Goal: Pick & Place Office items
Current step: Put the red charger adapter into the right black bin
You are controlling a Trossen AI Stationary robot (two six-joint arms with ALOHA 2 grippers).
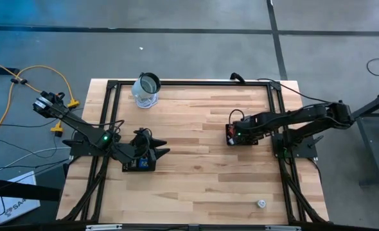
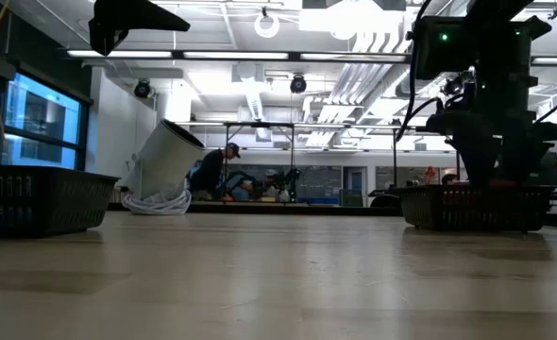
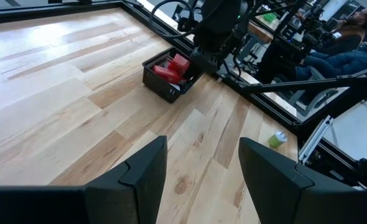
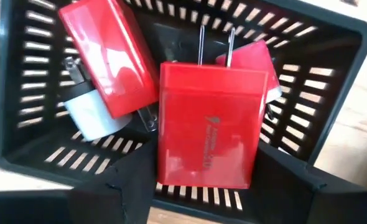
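My right gripper (image 1: 233, 133) hangs over a black mesh tray (image 4: 333, 37) at the table's right side and is shut on a red plug block (image 4: 208, 124), whose two metal prongs point away from the wrist. Another red block (image 4: 109, 56), a pink-red block (image 4: 249, 59) and a whitish piece (image 4: 90, 118) lie in that tray. My left gripper (image 3: 202, 180) is open and empty, raised above the table's left side next to a second black tray (image 1: 138, 165) with a blue block in it. A whitish round piece (image 1: 261, 204) lies on the table near the front right corner. My right gripper pinches the red plug block between its two fingers by the two side faces (image 4: 165, 168), at the end away from the prongs. The fingers come from above, pointing down into the tray. Whether the block rests on the tray's floor cannot be told.
A whitish cylinder with a black rim leans on a coiled white cord at the far left of the table. A black frame (image 1: 176, 82) runs round the table's edges. Bare wood lies between the two trays. People sit in the room beyond the table (image 3: 351, 37).
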